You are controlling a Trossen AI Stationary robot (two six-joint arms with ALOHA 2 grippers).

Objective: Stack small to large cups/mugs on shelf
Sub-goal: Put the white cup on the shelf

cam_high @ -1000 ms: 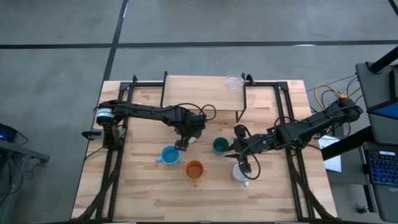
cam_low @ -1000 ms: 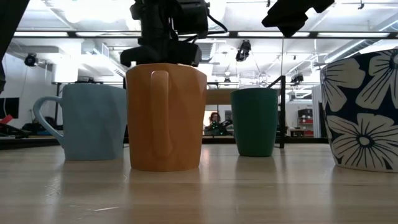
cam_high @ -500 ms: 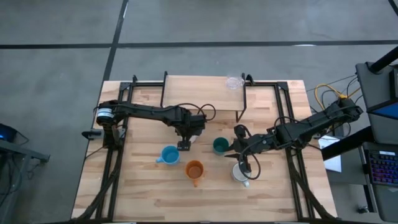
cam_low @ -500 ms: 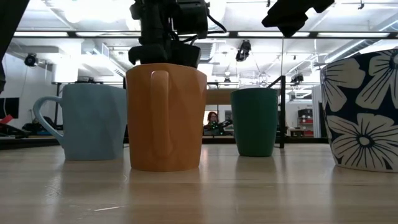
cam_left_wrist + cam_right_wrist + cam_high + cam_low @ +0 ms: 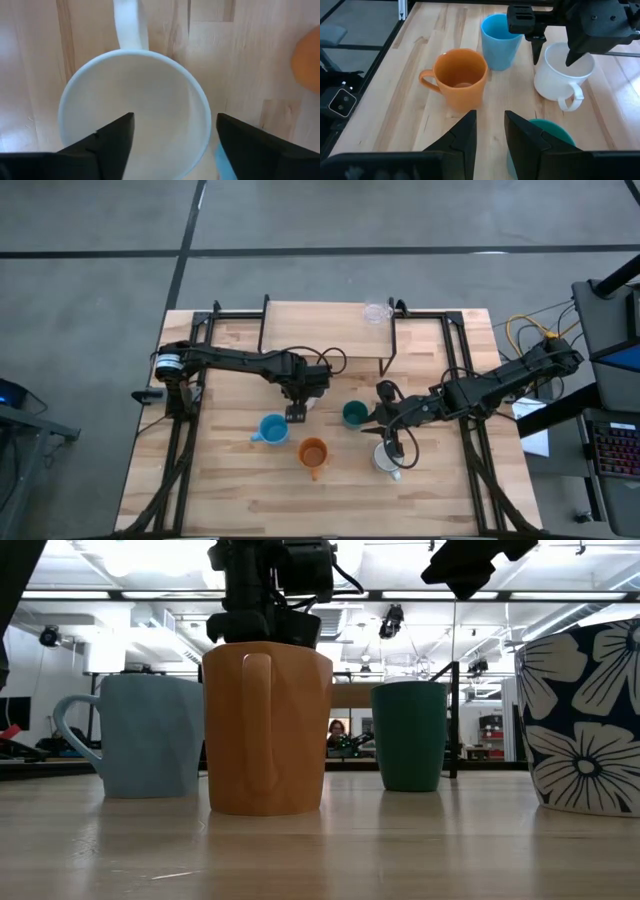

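1. Your left gripper (image 5: 172,145) hung directly above the white mug (image 5: 134,112), fingers (image 5: 110,140) apart, one over the mug's inside and the other beyond its rim; nothing was clamped. The mug looked empty.
2. The light blue mug (image 5: 501,40) stood just beside the white mug (image 5: 563,75) on the table (image 5: 230,490); its contents could not be told.
3. The orange mug (image 5: 460,77) stood near both, upright and empty.
4. Your right gripper (image 5: 490,132) hovered over the dark teal-green cup (image 5: 547,135), fingers slightly parted, gripping nothing.
5. The patterned mug (image 5: 585,720) stood upright near the table's front.
6. The tiny clear glass (image 5: 376,312) sat alone on the shelf (image 5: 320,325).
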